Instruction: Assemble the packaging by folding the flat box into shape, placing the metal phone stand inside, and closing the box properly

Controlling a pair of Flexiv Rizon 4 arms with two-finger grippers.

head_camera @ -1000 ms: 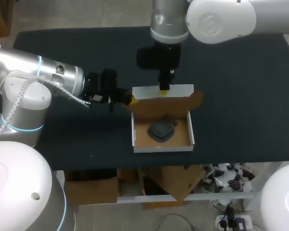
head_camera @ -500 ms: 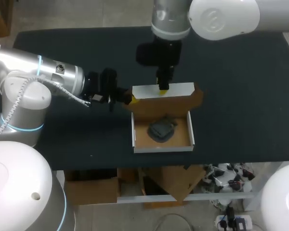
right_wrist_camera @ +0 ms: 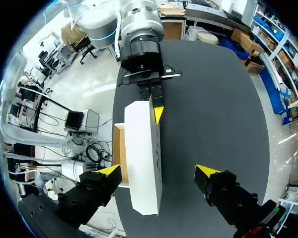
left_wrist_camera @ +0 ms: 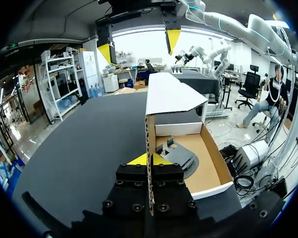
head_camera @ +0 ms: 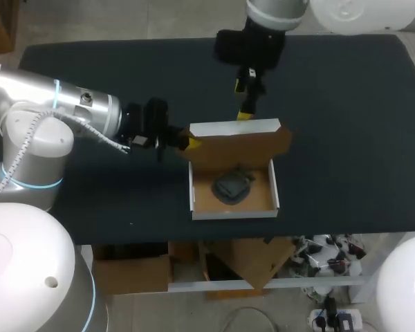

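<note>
At the box's (head_camera: 234, 211) left corner, our left jaws are pinching the lid (head_camera: 235, 128) upright behind the stand (head_camera: 232, 187), while our right jaws are hovering spread above.

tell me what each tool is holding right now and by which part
The left tool grips the cardboard box by the upright flap at the left end of its lid. The right tool is open, holding nothing.

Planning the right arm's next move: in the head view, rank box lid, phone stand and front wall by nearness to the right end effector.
1. Box lid, beside the right end effector.
2. Phone stand, inside, in the middle.
3. Front wall, robot's side.
</note>
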